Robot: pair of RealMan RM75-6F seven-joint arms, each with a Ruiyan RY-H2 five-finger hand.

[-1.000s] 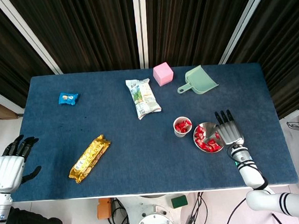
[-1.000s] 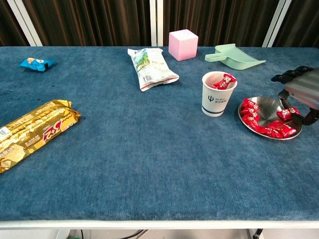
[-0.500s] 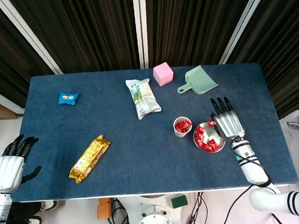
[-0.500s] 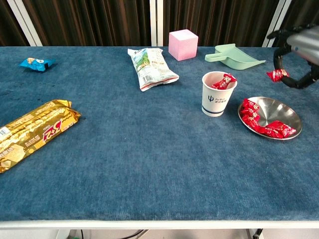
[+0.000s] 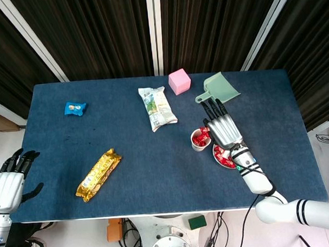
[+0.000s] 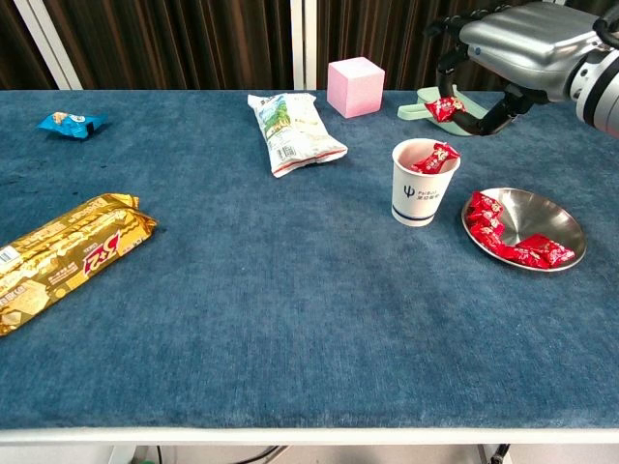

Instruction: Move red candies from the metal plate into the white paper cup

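right hand (image 6: 517,43) pinches red wrapped candy (image 6: 446,106) in fingers, just above white paper cup (image 6: 418,183); drop lies straight below.

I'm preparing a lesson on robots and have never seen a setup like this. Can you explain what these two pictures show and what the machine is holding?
This is a two-armed robot at a blue table. One picture looks down from its head, the other looks forward from its chest. Its right hand pinches a red candy above a paper cup that already holds candies; more lie on the metal plate. Its left hand holds nothing, off the table's edge. Also there: a gold packet, a white snack bag, a pink cube, a green scoop and a small blue packet.
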